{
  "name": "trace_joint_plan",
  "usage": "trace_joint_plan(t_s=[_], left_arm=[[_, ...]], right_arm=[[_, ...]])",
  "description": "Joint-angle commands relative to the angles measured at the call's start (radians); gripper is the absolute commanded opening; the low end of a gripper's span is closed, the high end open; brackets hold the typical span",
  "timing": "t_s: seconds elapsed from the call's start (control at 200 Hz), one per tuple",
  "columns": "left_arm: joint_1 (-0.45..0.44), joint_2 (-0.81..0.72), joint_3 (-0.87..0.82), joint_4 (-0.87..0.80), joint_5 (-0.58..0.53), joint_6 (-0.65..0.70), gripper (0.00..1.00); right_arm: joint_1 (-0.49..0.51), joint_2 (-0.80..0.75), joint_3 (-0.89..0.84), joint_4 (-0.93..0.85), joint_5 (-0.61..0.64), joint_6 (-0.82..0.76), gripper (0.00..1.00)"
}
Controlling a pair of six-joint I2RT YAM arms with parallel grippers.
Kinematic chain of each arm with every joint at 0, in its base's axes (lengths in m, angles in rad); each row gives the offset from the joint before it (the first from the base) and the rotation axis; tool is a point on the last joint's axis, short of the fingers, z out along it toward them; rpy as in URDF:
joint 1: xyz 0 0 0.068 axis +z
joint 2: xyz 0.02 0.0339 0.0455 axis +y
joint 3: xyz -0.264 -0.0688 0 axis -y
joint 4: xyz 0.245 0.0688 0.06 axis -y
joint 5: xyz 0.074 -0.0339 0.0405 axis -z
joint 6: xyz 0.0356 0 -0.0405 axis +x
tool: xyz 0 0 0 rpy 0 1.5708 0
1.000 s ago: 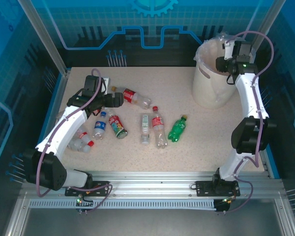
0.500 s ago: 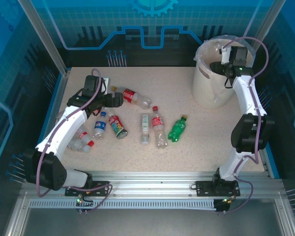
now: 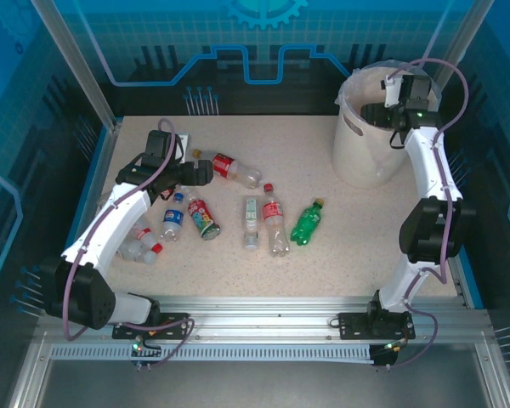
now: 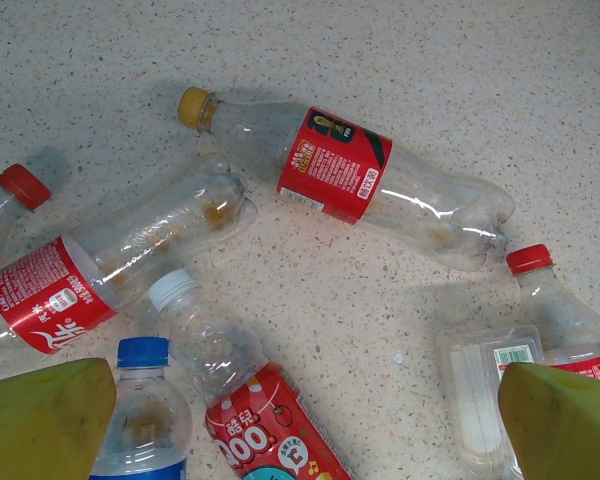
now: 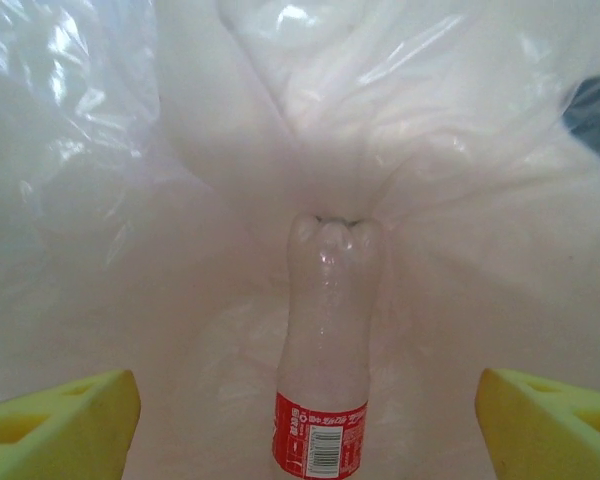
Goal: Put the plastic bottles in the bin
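At the far right of the surface, top view: the bin, white and round, with a clear liner over its rim.
Right jaws, top view: above the bin's mouth; their spread is too small to tell here.
Left jaws, top view: high over the left of the surface, just beside the yellow-capped bottle.
Loose bottles, top view: lying flat mid-surface are the blue-capped bottle, colourful bottle, clear bottle, red-capped bottle and green bottle; two more lie partly under the left arm.
Left jaws, left wrist view: wide, with yellow left pads at the lower corners, holding nothing.
Bottles, left wrist view: the yellow-capped bottle lies across the top, the red-label bottle at left, and the colourful and blue-capped bottles side by side near the bottom edge.
Right jaws, right wrist view: wide, with right pads far apart.
Bin bottle, right wrist view: red label, base pointing down into the liner, between the pads and touching neither.
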Motion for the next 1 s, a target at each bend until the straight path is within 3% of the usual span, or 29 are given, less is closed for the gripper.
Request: trace_joint_plan(t_s=[0.0, 0.185, 0.34, 0.655, 0.85, 0.996], left_arm=[[-0.004, -0.017, 0.005, -0.013, -0.010, 0.018, 0.99], [-0.004, -0.015, 0.012, -0.020, -0.005, 0.006, 0.99], [-0.004, -0.006, 0.018, -0.026, 0.007, -0.008, 0.99], [-0.005, 0.001, 0.010, -0.018, 0.013, -0.003, 0.99], [-0.004, 0.006, 0.010, -0.022, 0.022, -0.004, 0.99], [-0.005, 0.000, 0.004, -0.015, 0.014, 0.001, 0.99]], right_arm=[[-0.010, -0.071, 0.069, -0.046, -0.005, -0.003, 0.88], [0.006, -0.177, 0.099, -0.085, 0.008, 0.021, 0.90], [0.081, -0.304, 0.047, -0.141, 0.051, 0.080, 0.91], [0.461, -0.584, -0.330, -0.196, 0.280, 0.215, 0.88], [0.584, -0.613, -0.551, -0.270, 0.266, 0.453, 0.82], [0.626, -0.609, -0.750, -0.181, 0.202, 0.602, 0.81]])
